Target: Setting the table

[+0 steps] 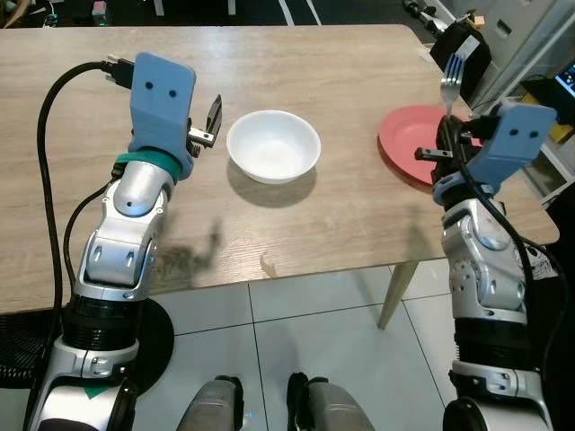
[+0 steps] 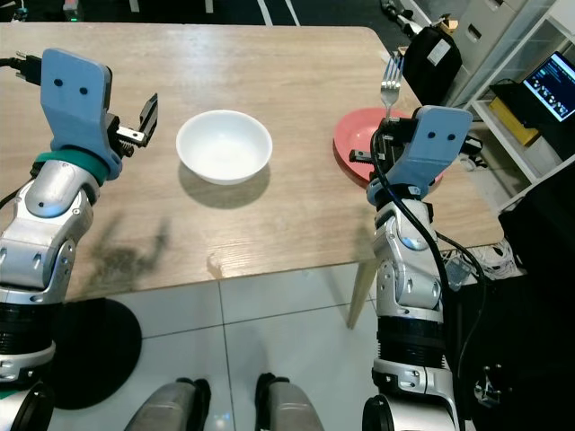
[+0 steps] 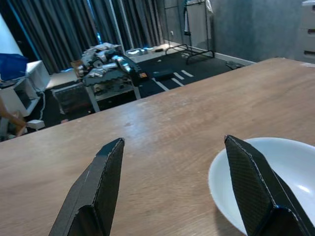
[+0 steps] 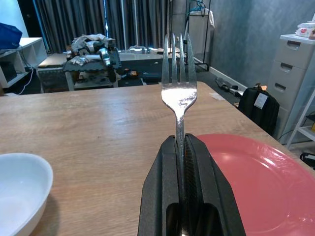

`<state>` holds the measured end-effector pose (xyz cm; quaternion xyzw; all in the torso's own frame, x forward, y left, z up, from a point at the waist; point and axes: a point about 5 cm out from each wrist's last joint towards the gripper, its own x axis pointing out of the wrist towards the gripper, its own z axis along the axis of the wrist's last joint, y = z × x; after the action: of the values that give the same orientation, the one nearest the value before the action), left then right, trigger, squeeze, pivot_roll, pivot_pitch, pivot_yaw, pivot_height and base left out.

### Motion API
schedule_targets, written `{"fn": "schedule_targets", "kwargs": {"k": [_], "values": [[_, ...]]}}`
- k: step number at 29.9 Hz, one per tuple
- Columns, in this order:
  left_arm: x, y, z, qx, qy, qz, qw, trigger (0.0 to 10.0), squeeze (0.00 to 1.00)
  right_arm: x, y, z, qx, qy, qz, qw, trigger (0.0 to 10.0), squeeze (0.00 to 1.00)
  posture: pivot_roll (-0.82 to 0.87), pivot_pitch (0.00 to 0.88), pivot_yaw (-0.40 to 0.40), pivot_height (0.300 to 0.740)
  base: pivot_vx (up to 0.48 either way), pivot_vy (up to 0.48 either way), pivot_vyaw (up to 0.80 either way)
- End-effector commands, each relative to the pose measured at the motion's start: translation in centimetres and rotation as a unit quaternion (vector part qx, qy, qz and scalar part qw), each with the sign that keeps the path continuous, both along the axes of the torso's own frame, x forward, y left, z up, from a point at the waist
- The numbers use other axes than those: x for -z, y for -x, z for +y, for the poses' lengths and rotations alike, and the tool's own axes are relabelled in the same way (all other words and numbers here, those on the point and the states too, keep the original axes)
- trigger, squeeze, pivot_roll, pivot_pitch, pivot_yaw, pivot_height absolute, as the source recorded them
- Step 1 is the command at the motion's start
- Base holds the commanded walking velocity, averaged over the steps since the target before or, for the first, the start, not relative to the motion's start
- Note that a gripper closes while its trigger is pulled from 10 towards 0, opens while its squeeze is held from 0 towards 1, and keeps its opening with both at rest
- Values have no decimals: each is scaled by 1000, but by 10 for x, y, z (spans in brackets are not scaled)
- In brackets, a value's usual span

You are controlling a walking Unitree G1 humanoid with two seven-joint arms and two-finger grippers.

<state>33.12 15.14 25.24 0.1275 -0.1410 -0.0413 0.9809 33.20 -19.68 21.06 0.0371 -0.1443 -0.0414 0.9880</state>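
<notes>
A white bowl [image 1: 273, 145] sits mid-table on the wooden table [image 1: 296, 63]. To its right, at the table's right edge, lies a red plate [image 1: 409, 139]. My right gripper [image 1: 447, 126] hovers over the plate's near side, shut on a silver fork [image 1: 451, 76] that stands upright with its tines up [image 4: 179, 59]. My left gripper [image 1: 211, 121] is open just left of the bowl, above the tabletop, with nothing between its fingers [image 3: 101, 189]; the bowl's rim [image 3: 266, 177] lies by one finger.
A black bag [image 1: 463, 49] and white shelving [image 2: 530, 90] stand beyond the table's right side. A table leg [image 1: 395, 292] and tiled floor lie below the near edge. A black fan base [image 2: 90, 346] sits on the floor at left.
</notes>
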Motion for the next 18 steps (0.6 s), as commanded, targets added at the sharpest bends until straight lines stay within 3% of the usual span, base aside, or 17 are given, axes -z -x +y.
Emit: {"fn": "schedule_targets", "kwargs": {"k": [1, 18], "values": [[4, 0, 0, -3, 2, 2, 1000, 10000, 0, 2, 0, -1, 2, 0, 1, 1000, 10000, 0, 108, 8, -16, 740, -352, 0, 0], [5, -7, -9, 0, 2, -17, 1000, 10000, 0, 7, -1, -11, 25, 1, 1, 1000, 10000, 0, 85, 10, 3, 740, -403, 0, 0]]}}
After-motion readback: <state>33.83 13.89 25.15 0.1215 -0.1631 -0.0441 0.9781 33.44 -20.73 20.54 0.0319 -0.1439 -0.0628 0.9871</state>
